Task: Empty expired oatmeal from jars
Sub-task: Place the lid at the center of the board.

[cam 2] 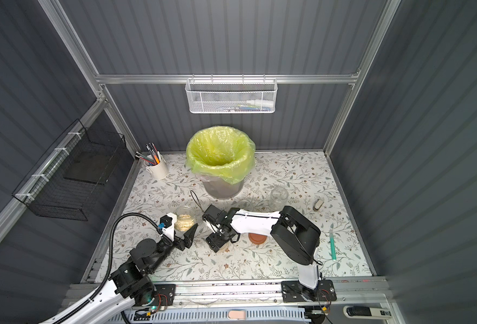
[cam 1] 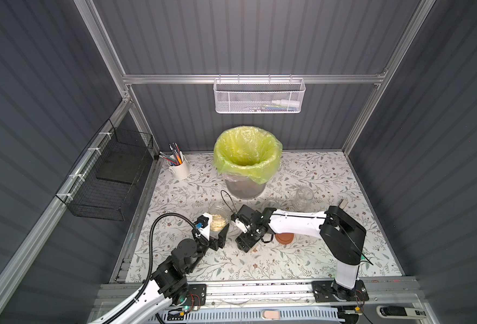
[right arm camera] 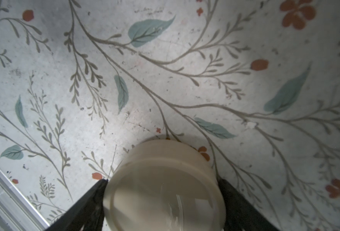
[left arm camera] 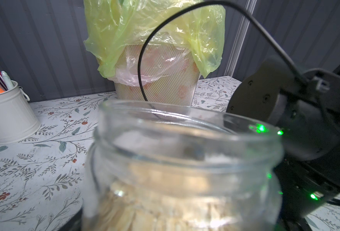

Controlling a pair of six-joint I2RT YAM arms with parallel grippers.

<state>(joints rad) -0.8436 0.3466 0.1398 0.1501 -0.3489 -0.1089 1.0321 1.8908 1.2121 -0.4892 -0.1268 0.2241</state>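
Your left claw (cam 1: 217, 226) holds an open jar (left arm camera: 185, 160) between the tabletop's (cam 1: 301, 263) left edge and its centre. One black finger is pressed to the jar's side. The jar stands upright: its long axis is vertical and its lidless mouth faces up. Oatmeal (left arm camera: 165, 216) fills its lower part.

Your right claw (right arm camera: 162, 180) points down near the tabletop's centre, with a cream lid (right arm camera: 163, 196) between its fingers (right arm camera: 93, 200). The lid's round face is turned up toward the claw. You cannot tell whether the fingers grip the lid or only flank it.

A brown lid (cam 1: 284, 238) lies flat just beside that claw, toward the right edge. Farther back, an empty jar (cam 1: 304, 197) stands upright, mouth up. The bin (cam 1: 245, 157) stands at the back edge.
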